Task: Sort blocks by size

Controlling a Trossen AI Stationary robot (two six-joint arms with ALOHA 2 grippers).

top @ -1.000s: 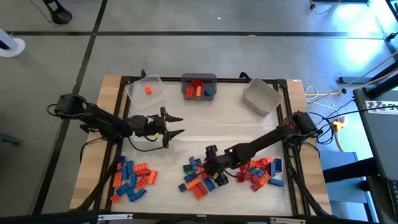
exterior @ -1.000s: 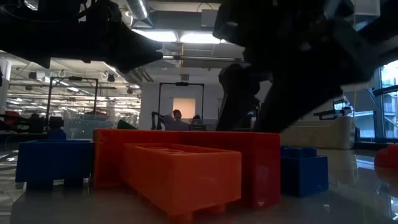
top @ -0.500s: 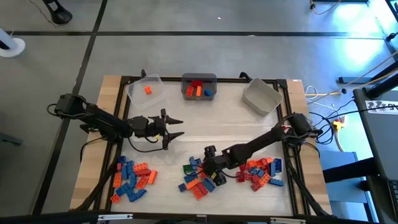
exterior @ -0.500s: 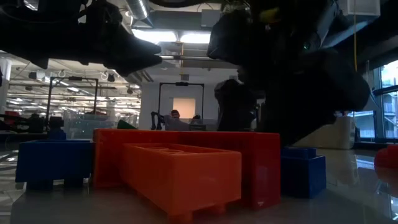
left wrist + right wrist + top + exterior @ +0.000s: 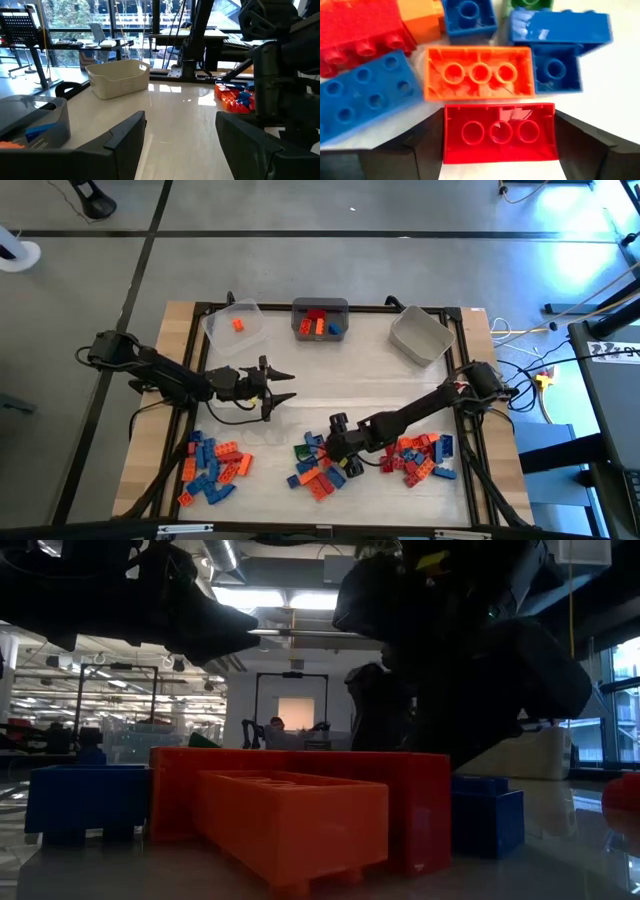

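The blocks lie in three heaps along the near side: a left heap (image 5: pixel 213 465), a middle heap (image 5: pixel 318 468) and a right heap (image 5: pixel 420 456). My right gripper (image 5: pixel 335 443) slants down into the middle heap. A red block (image 5: pixel 500 132) sits between its fingers with its hollow underside up, beside an orange block (image 5: pixel 479 74) and blue blocks (image 5: pixel 367 97). My left gripper (image 5: pixel 283 384) hovers open and level over the bare table middle, with nothing between its fingers (image 5: pixel 125 137). My right gripper has the red block between its two fingers, one dark finger (image 5: pixel 415 150) against each short end (image 5: pixel 449 135). The fingers come slanting down from the table's right side and take the block along its length. The block lies level among its neighbours, hollow side up.
Along the far edge stand a clear bin (image 5: pixel 235 326) with one orange block, a grey bin (image 5: pixel 320 319) with red, orange and blue blocks, and a pale bin (image 5: pixel 420 336). The table frame (image 5: pixel 470 420) runs close by the right arm.
My right arm has settled a little lower over the middle heap. The heaps and my left arm have kept still.
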